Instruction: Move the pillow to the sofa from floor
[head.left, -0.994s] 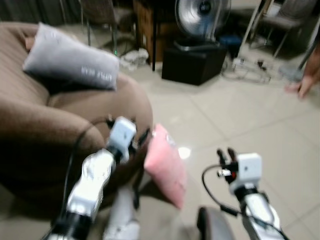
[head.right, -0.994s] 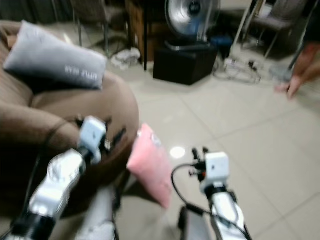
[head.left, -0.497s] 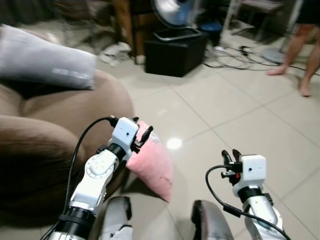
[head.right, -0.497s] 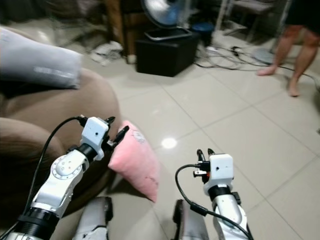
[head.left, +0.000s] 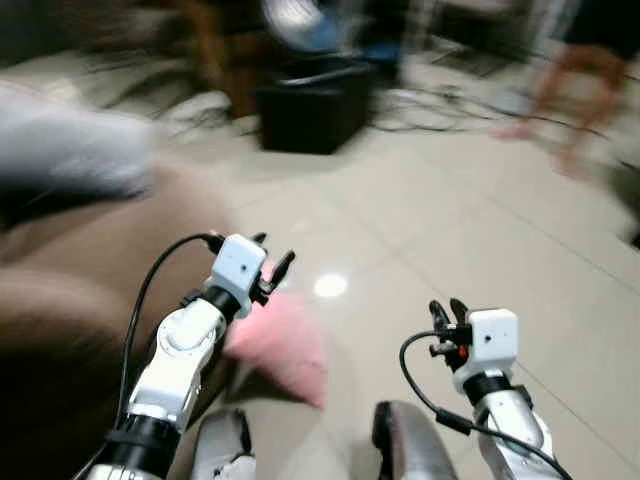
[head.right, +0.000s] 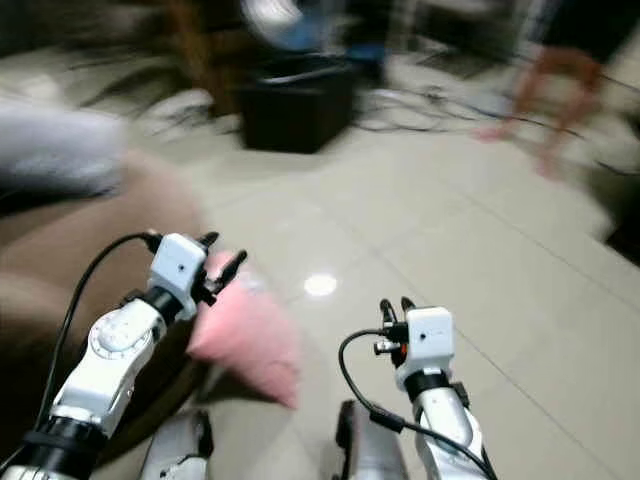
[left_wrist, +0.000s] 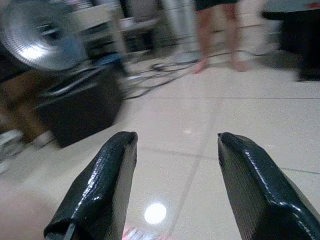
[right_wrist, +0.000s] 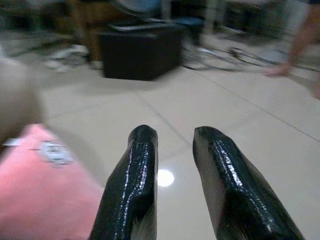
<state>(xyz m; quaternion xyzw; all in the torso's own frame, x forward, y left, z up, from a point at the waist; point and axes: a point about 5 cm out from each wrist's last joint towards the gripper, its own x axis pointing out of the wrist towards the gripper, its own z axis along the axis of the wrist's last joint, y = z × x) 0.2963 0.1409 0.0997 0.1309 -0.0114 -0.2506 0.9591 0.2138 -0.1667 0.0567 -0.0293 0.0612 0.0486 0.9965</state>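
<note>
Pink pillow (head.left: 280, 340) on floor (head.left: 450, 230) vs brown sofa (head.left: 80, 290), just below/right of left gripper (head.left: 270, 268) (fingers apart, empty). Right gripper (head.left: 445, 312) w/ narrow gap, nothing held, well right of pillow.

Both silver arms reached forward toward twelve o'clock, the left gripper (head.left: 272, 262) with black fingers spread, the right gripper (head.left: 447, 312) partly open.

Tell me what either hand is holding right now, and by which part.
Nothing is held. The left hand is open above the pink pillow, which leans on the brown sofa. The right hand hangs open over bare floor.
</note>
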